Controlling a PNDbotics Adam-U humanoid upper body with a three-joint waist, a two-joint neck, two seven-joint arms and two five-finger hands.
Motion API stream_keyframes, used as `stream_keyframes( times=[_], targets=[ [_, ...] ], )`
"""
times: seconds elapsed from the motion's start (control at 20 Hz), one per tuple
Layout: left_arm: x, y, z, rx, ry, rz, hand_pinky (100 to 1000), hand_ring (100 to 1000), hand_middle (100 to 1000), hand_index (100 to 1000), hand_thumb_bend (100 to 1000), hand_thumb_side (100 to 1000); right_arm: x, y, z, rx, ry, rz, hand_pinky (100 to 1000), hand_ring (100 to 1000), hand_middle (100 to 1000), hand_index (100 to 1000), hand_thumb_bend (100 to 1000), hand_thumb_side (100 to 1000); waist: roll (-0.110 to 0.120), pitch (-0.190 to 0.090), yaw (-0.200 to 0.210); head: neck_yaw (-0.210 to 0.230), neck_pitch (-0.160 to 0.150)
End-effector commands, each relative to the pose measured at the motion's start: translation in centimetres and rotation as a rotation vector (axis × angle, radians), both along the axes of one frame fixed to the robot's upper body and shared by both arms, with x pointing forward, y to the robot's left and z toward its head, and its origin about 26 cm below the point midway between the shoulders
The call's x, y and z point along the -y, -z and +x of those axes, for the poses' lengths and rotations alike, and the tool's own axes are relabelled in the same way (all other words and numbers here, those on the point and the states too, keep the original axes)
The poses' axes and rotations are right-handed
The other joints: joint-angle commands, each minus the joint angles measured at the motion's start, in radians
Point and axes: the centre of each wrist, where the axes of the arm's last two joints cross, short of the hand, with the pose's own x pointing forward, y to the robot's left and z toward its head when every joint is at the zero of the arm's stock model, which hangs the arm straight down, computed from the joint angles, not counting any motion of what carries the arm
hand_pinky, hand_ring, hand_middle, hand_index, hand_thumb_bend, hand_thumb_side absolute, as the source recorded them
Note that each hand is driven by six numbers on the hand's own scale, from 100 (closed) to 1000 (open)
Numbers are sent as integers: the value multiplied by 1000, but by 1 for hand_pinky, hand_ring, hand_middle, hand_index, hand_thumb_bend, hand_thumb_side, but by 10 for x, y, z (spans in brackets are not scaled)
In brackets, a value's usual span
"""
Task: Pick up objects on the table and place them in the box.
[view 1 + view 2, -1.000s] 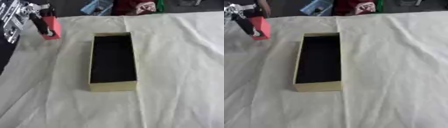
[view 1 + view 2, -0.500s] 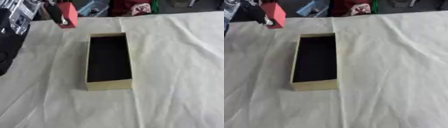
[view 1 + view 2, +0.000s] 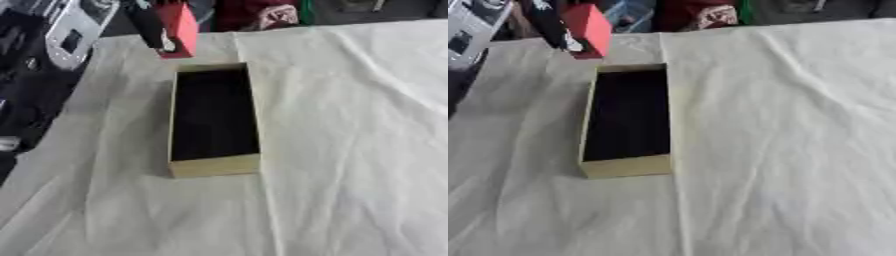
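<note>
While gripping red block [image 3: 181, 26], left robot hand [image 3: 150, 26] — raised, behind box [image 3: 214, 167].

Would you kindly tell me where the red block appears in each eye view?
Left eye view: red block at top, left of centre, held in the left hand, just beyond the box's far end.
Right eye view: top left, nearer the left edge.
Shared landmark: the box, long and open.

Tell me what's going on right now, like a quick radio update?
Left hand shut on red block, just past the box's far end. Right hand out of view. Box looks empty. Nothing blocking it.
</note>
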Motion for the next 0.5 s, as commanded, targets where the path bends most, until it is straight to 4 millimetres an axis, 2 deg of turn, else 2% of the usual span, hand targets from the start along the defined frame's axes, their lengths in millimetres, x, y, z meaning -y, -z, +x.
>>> stream_keyframes(
  times=[0.05,0.5],
  targets=[
    [9,-10,-9,11,33,-22,530,514,469,554,300,100,-1,-13,-5,28,-3,-34,878,871,882,847,100,455,-3,-31,-2,-4,19],
    [27,13,-4,-101,60,-49,533,521,479,563,323,100,-3,-18,-6,41,-12,-32,879,871,882,847,100,455,2,-20,-8,-5,27]
  ],
)
